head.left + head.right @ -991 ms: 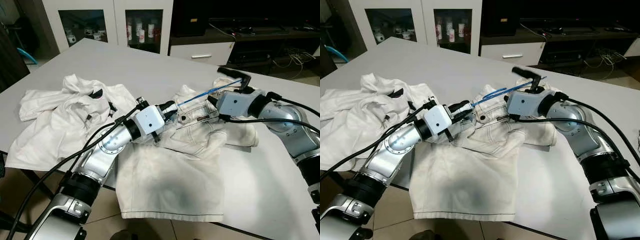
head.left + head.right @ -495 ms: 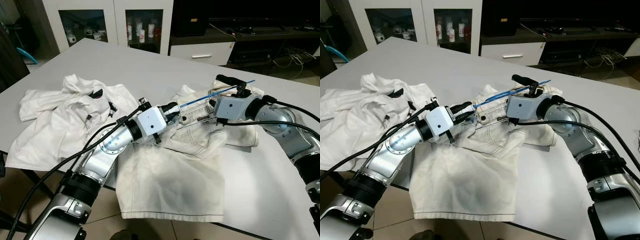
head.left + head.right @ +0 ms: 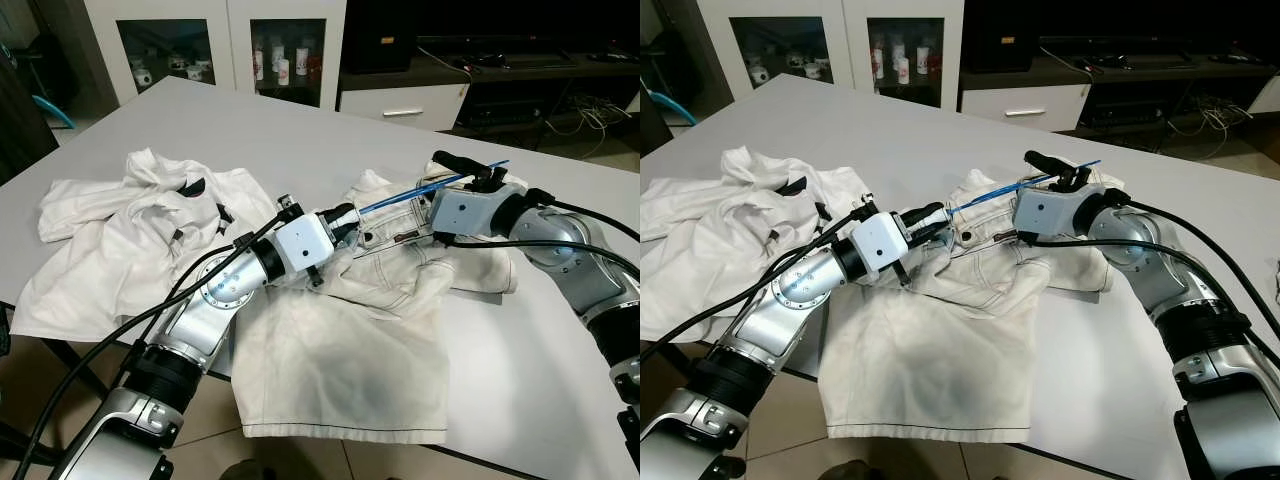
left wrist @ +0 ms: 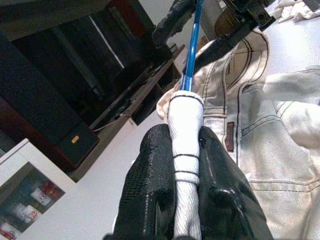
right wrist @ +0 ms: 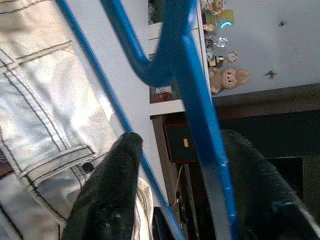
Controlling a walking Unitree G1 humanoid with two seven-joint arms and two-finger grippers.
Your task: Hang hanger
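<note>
Left eye view: I have the thin blue wire hanger [image 3: 420, 188] held just above the white denim shorts [image 3: 350, 330] spread on the grey tabletop [image 3: 300, 130], and it runs between my two grippers. My left gripper [image 4: 185, 170] is at about nine o'clock from the hanger, and in the left wrist view its black fingers [image 4: 150, 185] are clamped on a white wrapped end [image 4: 185, 130] out of which the blue wire rises; I cannot make out what that white wrap is. My right gripper [image 3: 462, 172] sits at about three o'clock, over the waistband of the shorts. In the right wrist view the blue wire [image 5: 200, 115] passes between its two black fingers [image 5: 107, 190], with a gap showing on one side, so I cannot tell whether it grips or merely straddles the wire. The hanger's hook is hidden behind the right gripper body. A crumpled white shirt with black trim [image 3: 140, 230] lies at nine o'clock on the table, well apart from the hanger. A white glass-door cabinet [image 3: 215, 45] stands at twelve o'clock, its contents too small to identify.
</note>
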